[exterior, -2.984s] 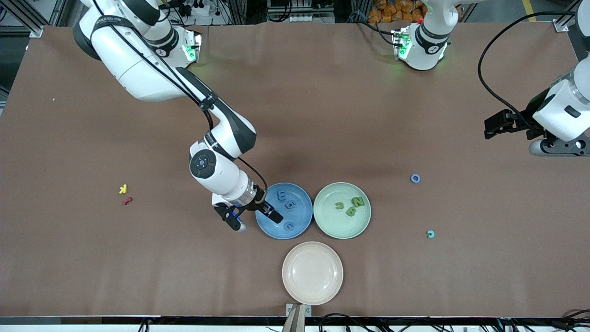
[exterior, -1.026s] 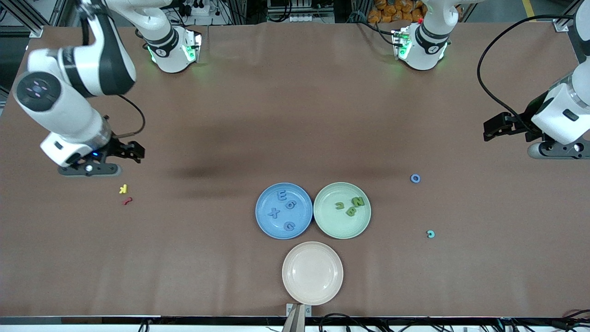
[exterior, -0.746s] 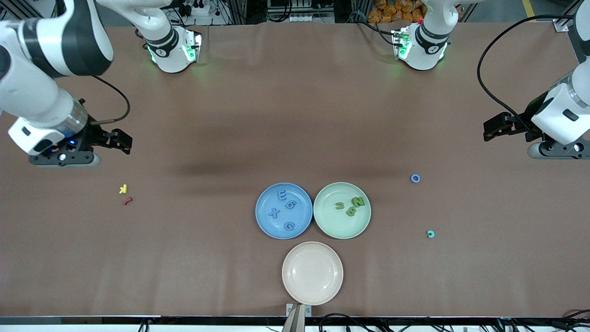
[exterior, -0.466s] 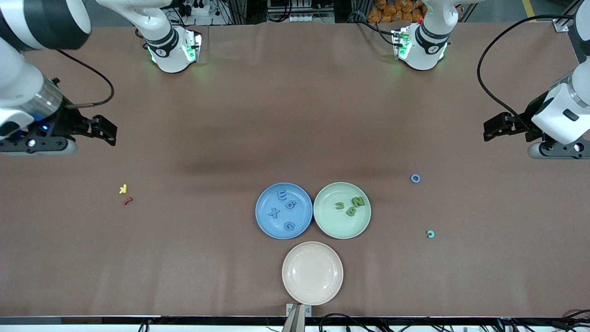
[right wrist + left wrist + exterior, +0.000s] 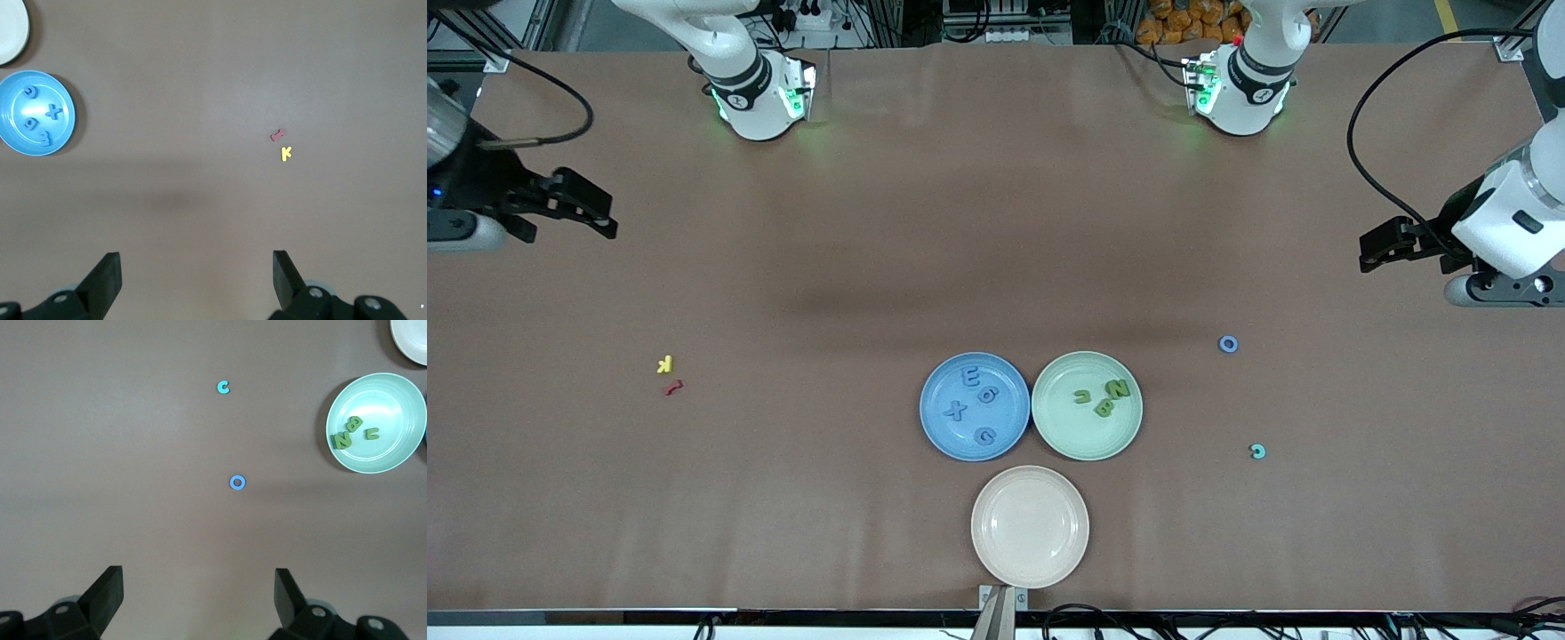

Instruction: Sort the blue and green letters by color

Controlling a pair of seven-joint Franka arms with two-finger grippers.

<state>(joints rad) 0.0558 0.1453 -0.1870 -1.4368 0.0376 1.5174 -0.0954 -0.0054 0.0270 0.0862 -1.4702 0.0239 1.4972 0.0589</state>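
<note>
Blue ring letter (image 5: 1228, 344) lies loose, well apart from the blue plate (image 5: 938, 434), toward the left arm's end. Left gripper (image 5: 199, 587) and right gripper (image 5: 195, 265) hang wide and empty; the flat ring could skid from a pinch, or the teal c (image 5: 1257, 452) get misjudged.

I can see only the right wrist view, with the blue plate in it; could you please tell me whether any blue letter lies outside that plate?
Observer: Yes, a blue O lies on the table, toward the left arm's end.
Operator: Thank you. What is beside the blue plate?
Observer: A green plate holding three olive green letters.
Operator: Is the left gripper at that O?
Observer: No. The left gripper waits open over the left arm's end; the right gripper hangs open over the right arm's end.
</note>
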